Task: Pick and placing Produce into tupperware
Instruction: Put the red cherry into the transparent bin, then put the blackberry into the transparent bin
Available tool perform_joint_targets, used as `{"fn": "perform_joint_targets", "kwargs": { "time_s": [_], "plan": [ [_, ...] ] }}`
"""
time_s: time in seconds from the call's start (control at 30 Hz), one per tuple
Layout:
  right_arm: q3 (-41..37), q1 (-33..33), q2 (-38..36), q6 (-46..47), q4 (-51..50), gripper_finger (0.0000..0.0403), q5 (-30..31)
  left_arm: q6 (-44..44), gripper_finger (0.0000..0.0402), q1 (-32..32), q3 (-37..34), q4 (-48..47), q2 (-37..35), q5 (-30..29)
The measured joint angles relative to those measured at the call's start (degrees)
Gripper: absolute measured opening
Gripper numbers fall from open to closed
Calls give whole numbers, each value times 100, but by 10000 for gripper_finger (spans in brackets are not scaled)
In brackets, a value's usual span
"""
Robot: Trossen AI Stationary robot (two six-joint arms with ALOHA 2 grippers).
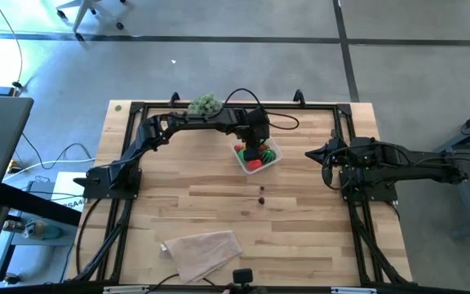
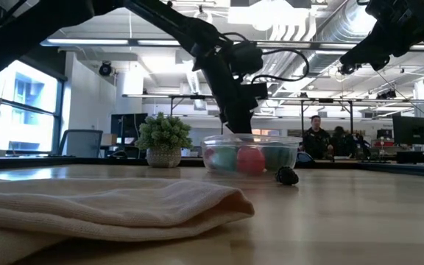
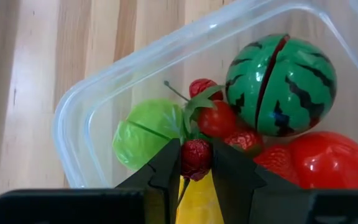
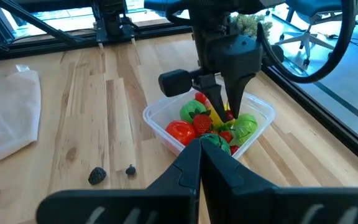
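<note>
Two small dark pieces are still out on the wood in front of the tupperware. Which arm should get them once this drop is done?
Probably the left. Its gripper is over the tupperware, shut on a small dark-red berry, close to the two dark pieces. The right gripper waits shut at the table's right side, farther away.

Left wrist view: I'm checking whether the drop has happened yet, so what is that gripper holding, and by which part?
The left gripper pinches a small dark-red berry by its sides, over the clear plastic tupperware. The right gripper holds nothing.

No text, label, brand, number or sign can be read on anything on the table in these views
</note>
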Motion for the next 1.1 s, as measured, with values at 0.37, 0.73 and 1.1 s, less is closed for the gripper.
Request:
{"fn": "perform_joint_targets", "kwargs": {
  "time_s": [0.37,0.73,1.1],
  "plan": [
    [0,0,-2,0,2,0,0,42,83,-2,0,-70,33,262],
    [0,-2,-2,0,0,0,0,-125,188,-2,0,-53,33,-24],
    [0,-1,-1,0,2,0,0,-412,172,-16,-2,-116,-491,336]
  ]
}}
